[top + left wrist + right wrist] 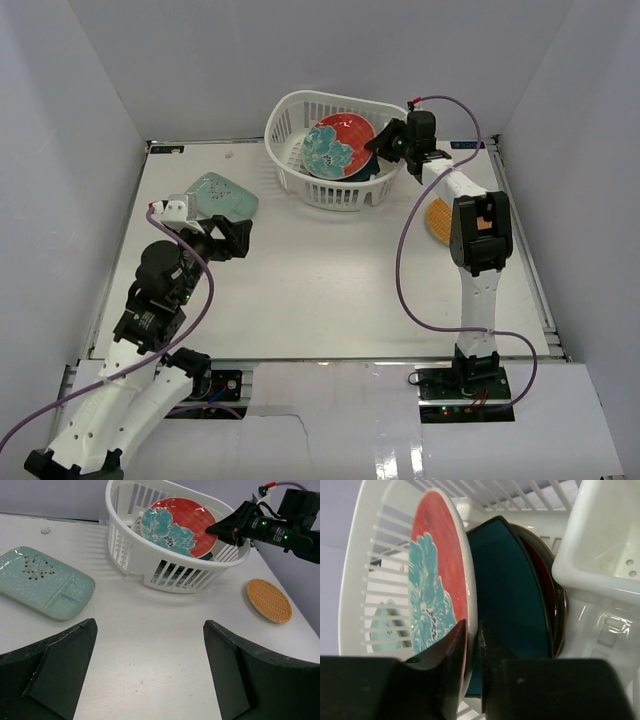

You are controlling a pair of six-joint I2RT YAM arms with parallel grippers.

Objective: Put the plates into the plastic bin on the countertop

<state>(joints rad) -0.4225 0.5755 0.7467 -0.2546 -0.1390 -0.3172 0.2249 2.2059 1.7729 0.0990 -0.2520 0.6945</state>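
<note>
The white slotted plastic bin (290, 172) stands at the back of the countertop (330, 290). My right gripper (378, 142) is shut on the rim of the red-and-teal round plate (338, 147), holding it on edge inside the bin; the wrist view shows the plate (442, 575) pinched between the fingers, with a dark teal plate (512, 600) and a brown-rimmed plate (559, 600) behind it. The pale mint rectangular plate (222, 196) lies at the left. The orange woven-look plate (438, 220) lies at the right, partly hidden by the right arm. My left gripper (232, 240) is open and empty, near the mint plate.
Pale grey walls close in the counter on three sides. A purple cable loops over the right arm (478, 235). A small crumb (45, 530) lies near the back edge. The bin's rim (175, 575) is higher than the plates lying flat.
</note>
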